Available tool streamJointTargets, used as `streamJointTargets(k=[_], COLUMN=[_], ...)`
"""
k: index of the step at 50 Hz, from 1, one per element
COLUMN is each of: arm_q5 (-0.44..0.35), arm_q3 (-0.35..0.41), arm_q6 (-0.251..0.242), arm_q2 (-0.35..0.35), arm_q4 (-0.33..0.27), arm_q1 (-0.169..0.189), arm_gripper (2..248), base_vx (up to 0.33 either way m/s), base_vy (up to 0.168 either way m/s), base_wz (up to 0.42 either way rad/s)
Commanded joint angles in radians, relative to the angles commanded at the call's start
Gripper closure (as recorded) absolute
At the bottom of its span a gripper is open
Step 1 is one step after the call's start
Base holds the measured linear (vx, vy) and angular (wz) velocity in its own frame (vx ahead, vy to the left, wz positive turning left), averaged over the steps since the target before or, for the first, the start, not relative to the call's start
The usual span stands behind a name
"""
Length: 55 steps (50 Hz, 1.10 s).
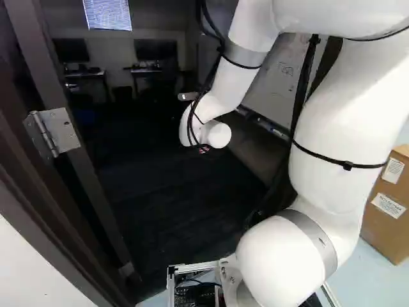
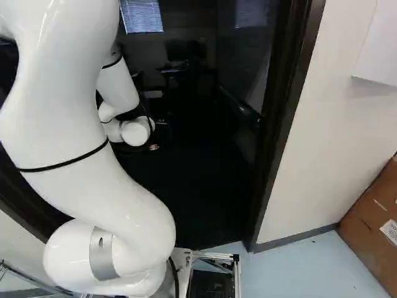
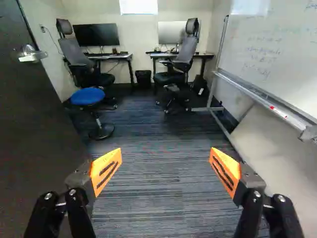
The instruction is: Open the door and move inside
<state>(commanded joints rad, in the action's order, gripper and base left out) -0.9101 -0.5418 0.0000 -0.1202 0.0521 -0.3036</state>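
1. The dark, smooth, flat door (image 3: 34,124) stands open into the room, beside the claw (image 2: 154,147) in the wrist view, bearing a silver metal lever handle (image 3: 32,53).
2. The claw's orange slotted pads (image 3: 106,169) stand wide apart, gripping nothing; striped dark carpet (image 3: 153,163) shows between them.
3. Across from the door is a glossy whiteboard (image 3: 270,49) on a metal frame; ahead are a round blue padded stool (image 3: 87,96) and two dark high-backed office chairs (image 3: 85,62) (image 3: 181,57) by desks.
4. Only the left base view shows the silver steel hinge (image 1: 54,134), at its left; only the right base view shows the grey baseboard (image 2: 296,238), lower right.
5. The door is upright, its long axis vertical, its width running from the hinge ahead into the room.
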Motion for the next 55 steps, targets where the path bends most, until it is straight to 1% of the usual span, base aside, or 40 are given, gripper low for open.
streamJointTargets(k=[34, 55], arm_q5=[0.000, 0.000], arm_q3=[0.000, 0.000], arm_q6=[0.000, 0.000], arm_q2=[0.000, 0.000], arm_q4=[0.000, 0.000], arm_q1=[0.000, 0.000], arm_gripper=[3, 3], base_vx=[0.165, 0.190], base_vy=[0.044, -0.011], base_wz=[0.242, 0.000])
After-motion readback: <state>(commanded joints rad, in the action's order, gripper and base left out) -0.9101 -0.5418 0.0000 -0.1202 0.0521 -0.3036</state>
